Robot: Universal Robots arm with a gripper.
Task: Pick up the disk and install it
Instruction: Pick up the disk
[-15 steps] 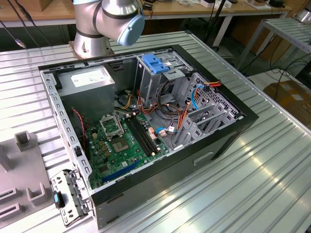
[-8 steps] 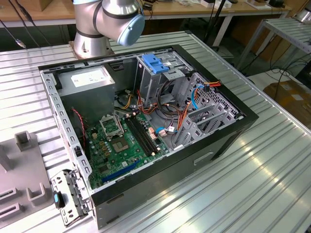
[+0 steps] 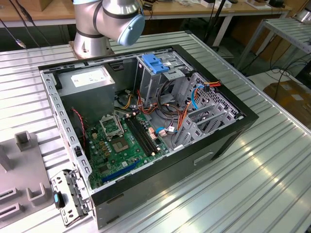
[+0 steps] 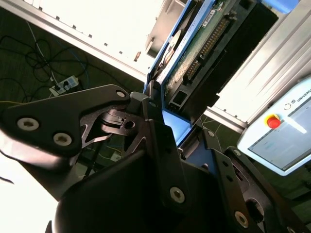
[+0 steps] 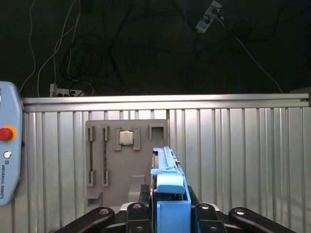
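The disk [image 5: 167, 177] stands edge-on between the black fingers in the first wrist view, its blue plastic rail facing the camera. The second wrist view shows its green circuit board and connector side [image 4: 201, 46], with a blue rail along the edge. My gripper [image 5: 168, 213] is shut on the disk, one finger pressed against each flat face, and it holds the disk in the air above the ribbed metal table [image 5: 243, 155]. The open computer case [image 3: 146, 121] lies on that table in the exterior view.
Inside the case are a grey power supply [image 3: 90, 80], an upright metal cage with a blue handle [image 3: 154, 63], loose cables and a green motherboard [image 3: 121, 141]. A grey fixture plate [image 5: 127, 160] lies below the gripper. A teach pendant [image 5: 7, 150] rests beside it.
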